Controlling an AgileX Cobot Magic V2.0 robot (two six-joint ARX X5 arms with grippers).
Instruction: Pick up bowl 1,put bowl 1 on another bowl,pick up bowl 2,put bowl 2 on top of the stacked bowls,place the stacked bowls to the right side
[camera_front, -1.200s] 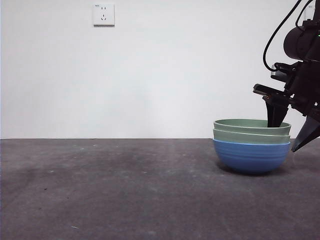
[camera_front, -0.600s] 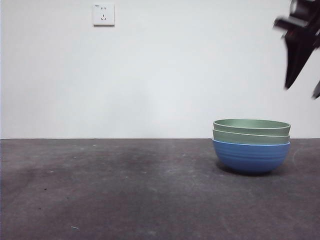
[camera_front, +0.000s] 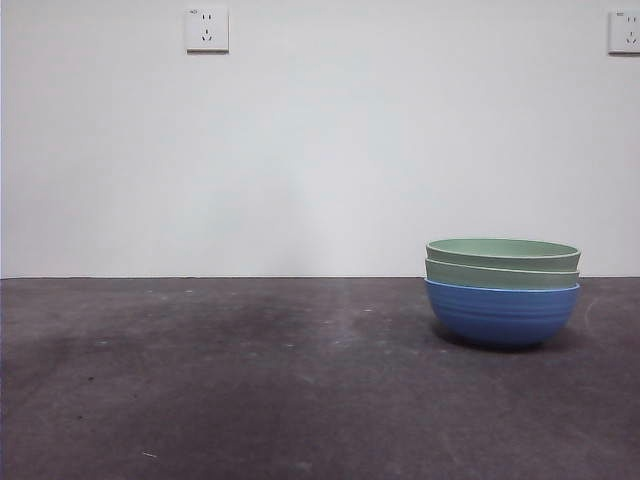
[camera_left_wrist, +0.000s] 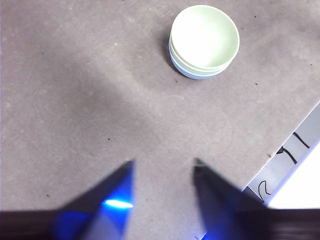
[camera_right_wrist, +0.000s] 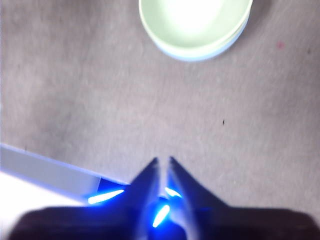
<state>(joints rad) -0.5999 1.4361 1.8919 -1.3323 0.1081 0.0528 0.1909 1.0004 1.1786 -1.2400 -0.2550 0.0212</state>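
Observation:
The stacked bowls (camera_front: 502, 290) stand on the right part of the dark table: a blue ribbed bowl (camera_front: 502, 314) at the bottom with two sage-green bowls (camera_front: 502, 262) nested in it. The left wrist view shows the stack (camera_left_wrist: 204, 41) from high above, far from my left gripper (camera_left_wrist: 164, 165), which is open and holds nothing. In the right wrist view the stack (camera_right_wrist: 195, 25) lies well beyond my right gripper (camera_right_wrist: 163, 161), whose jaws are shut with nothing between them. Neither arm shows in the front view.
A white wall with two sockets (camera_front: 207, 29) stands behind the table. The table's edge (camera_left_wrist: 290, 150) with cables shows near the left gripper, and a pale table edge (camera_right_wrist: 45, 167) lies near the right gripper.
The right arm let go of the stack's rim, rose up and to the right, and has left the front view. The bowls have stayed where they were.

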